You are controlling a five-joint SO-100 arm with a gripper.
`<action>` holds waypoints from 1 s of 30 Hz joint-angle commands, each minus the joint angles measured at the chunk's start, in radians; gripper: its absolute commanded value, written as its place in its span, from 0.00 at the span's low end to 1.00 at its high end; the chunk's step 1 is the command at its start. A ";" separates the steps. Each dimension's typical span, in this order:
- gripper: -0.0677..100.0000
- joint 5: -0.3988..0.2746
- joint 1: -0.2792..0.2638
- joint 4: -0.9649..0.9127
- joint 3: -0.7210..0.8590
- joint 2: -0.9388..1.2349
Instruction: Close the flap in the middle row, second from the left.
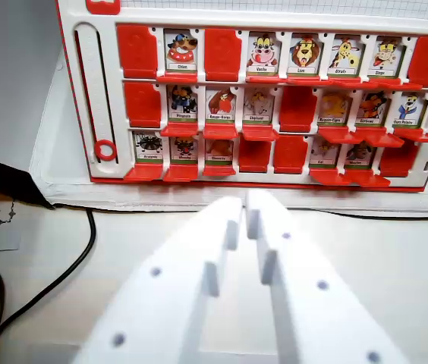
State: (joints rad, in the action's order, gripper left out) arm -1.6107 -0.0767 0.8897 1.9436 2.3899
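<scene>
A hobby desk setting: white tabletop (396, 250), loose black cable (62, 277), red-and-white flap game board (267, 98)

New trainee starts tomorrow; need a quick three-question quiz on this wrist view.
1. True or false: the middle-row flap second from the left on the animal flap board shows its picture.
2. Besides the leftmost, which middle-row slot shows plain red? A third, B fifth, C eighth.
3. How many top-row slots show animal pictures?

Key: 1 true. 2 B. 3 five.
</scene>
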 commanded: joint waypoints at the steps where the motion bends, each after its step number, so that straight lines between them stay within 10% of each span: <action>1: 0.00 0.008 -0.025 -0.100 0.023 -0.023; 11: 0.00 -0.005 -0.063 -0.356 0.166 -0.221; 30: 0.00 0.023 -0.067 -0.505 -0.078 -0.663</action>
State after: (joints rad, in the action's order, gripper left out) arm -1.5923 -0.1365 0.4126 2.0003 1.7334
